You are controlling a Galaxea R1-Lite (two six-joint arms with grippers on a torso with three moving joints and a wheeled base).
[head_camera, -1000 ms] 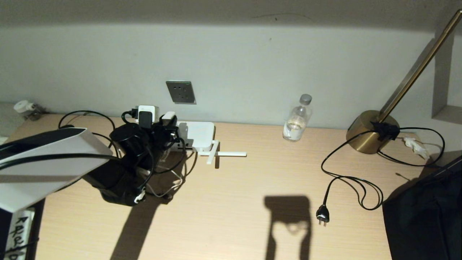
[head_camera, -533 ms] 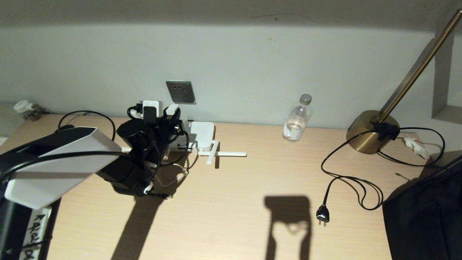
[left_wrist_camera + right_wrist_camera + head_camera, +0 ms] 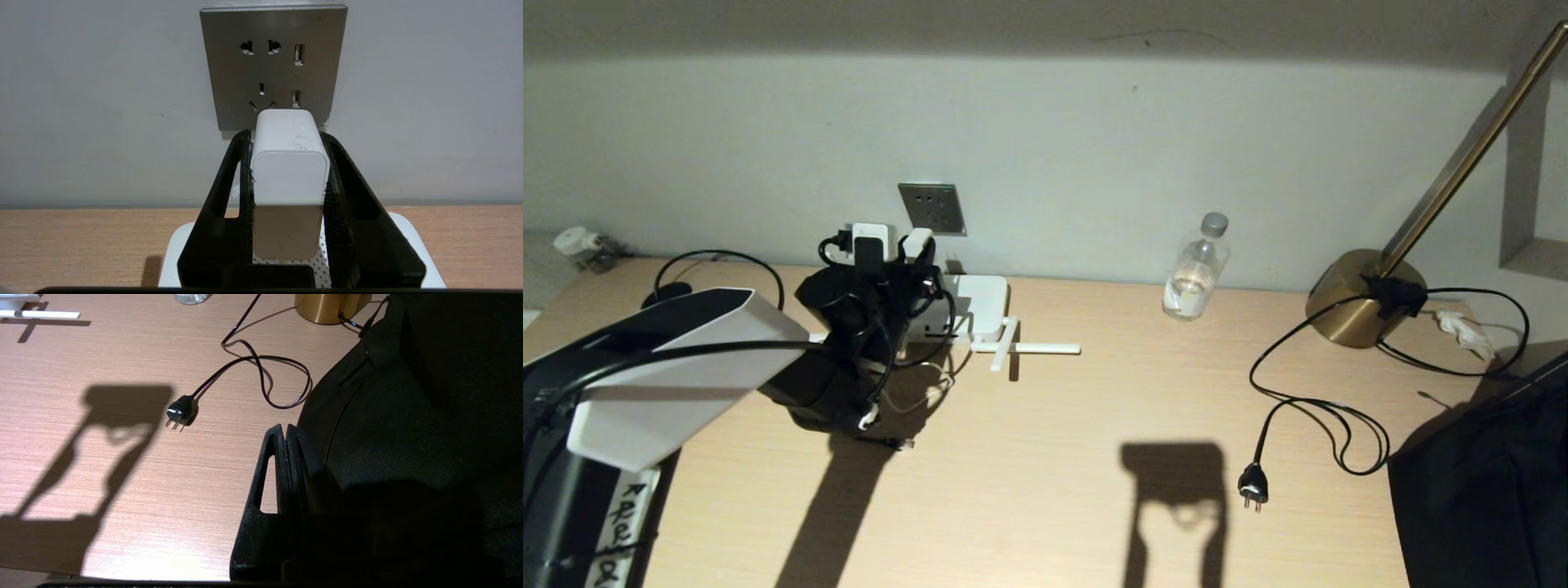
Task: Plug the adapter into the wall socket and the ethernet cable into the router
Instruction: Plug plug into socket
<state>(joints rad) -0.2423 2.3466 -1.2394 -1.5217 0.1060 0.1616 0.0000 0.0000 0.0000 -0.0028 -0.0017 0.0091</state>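
My left gripper (image 3: 284, 132) is shut on the adapter (image 3: 288, 163), a small white block held level between both black fingers. It points at the wall socket (image 3: 273, 65), a grey faceplate with several holes. In the left wrist view the adapter's far end sits just under the lower holes; I cannot tell whether it touches. The router (image 3: 980, 306) lies flat below the gripper, antennas spread on the desk. The ethernet cable (image 3: 719, 255) loops at the back left; its connector is hidden. My right gripper (image 3: 284, 430) is shut and empty beside black fabric.
A water bottle (image 3: 1196, 269) stands near the wall. A brass lamp base (image 3: 1356, 298) sits at the right, its black cord ending in a two-pin plug (image 3: 1252, 487). Black fabric (image 3: 1478, 482) fills the near right corner. Small items (image 3: 580, 243) sit at the back left.
My left arm has reached farther toward the wall and slightly up, bringing the adapter closer to the wall socket. The right arm has not moved.
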